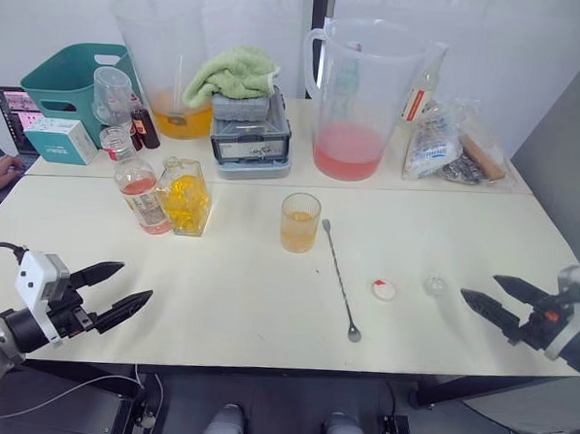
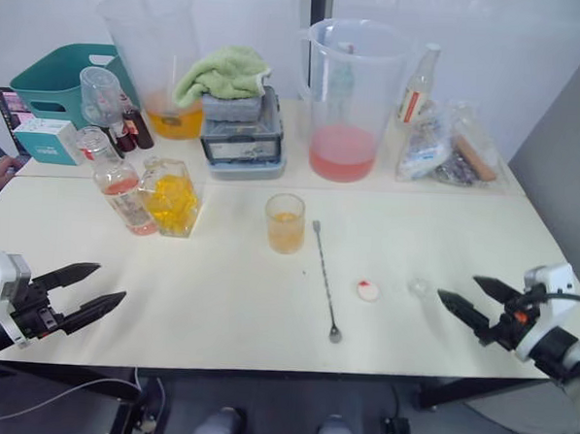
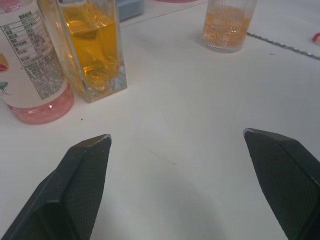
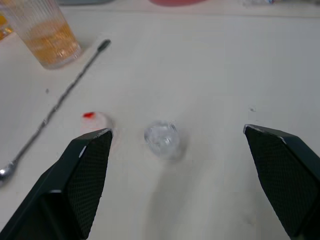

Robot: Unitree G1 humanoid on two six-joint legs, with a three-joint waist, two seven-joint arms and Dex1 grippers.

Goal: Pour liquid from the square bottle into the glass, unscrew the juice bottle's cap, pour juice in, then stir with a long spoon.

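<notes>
Left end effector [image 1: 114, 292] hovers released and empty over the near left of the table [image 1: 237, 292]; beyond it the juice bottle [image 1: 138, 182] stands uncapped, touching the square bottle [image 1: 184, 197]. At centre, the glass [image 1: 299, 222] holds orange liquid, with the spoon [image 1: 340, 280] lying just right of it. Further right lie the cap [image 1: 384, 290] and a clear stopper [image 1: 435, 284], then the right end effector [image 1: 495, 294], released and empty.

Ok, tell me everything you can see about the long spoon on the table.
The long spoon is a thin silver metal bar spoon lying flat on the table, untouched by either gripper. Its small bowl points toward the robot, and its flat far end lies just right of the glass. The cap lies apart on its right.
</notes>
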